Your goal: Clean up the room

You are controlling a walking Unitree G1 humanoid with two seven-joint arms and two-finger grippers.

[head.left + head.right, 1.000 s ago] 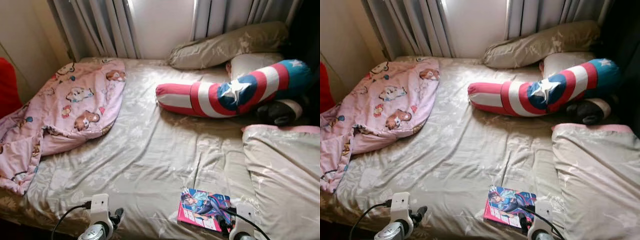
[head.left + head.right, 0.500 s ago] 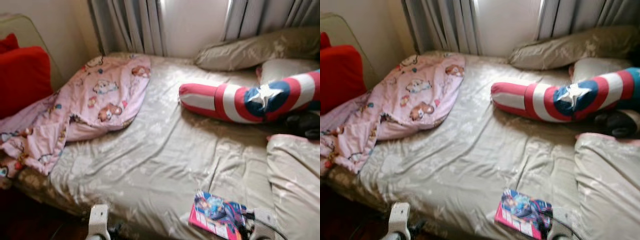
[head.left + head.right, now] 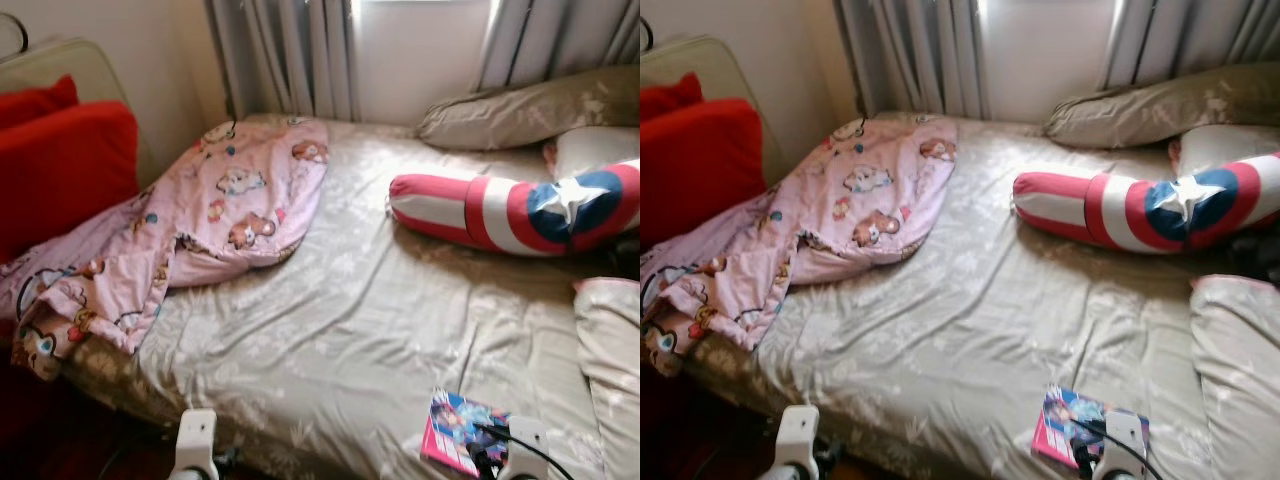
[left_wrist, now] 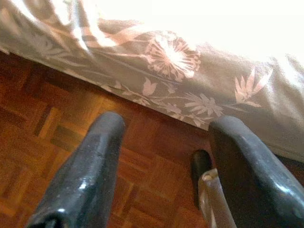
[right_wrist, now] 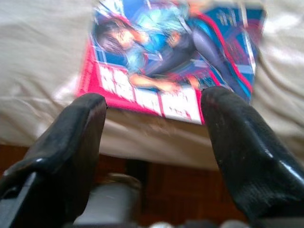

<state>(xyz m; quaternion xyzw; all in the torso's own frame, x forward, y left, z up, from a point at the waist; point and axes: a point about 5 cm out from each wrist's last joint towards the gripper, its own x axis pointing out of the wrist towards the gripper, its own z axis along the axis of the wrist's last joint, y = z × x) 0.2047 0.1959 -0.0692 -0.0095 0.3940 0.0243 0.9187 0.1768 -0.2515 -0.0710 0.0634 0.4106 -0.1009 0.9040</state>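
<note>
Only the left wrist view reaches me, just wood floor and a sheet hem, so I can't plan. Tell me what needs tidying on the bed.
Observer: A magazine lies flat on the bed, at its near edge on the robot's right.
Operator: Report what is nearest to it.
Observer: The right claw hangs open just short of it, aimed at its cover.
Operator: Name the next mess.
Observer: A pink cartoon blanket lies crumpled on the bed's left side, spilling over the edge.

head pair over bed (image 3: 330, 320), wrists near edge
</note>
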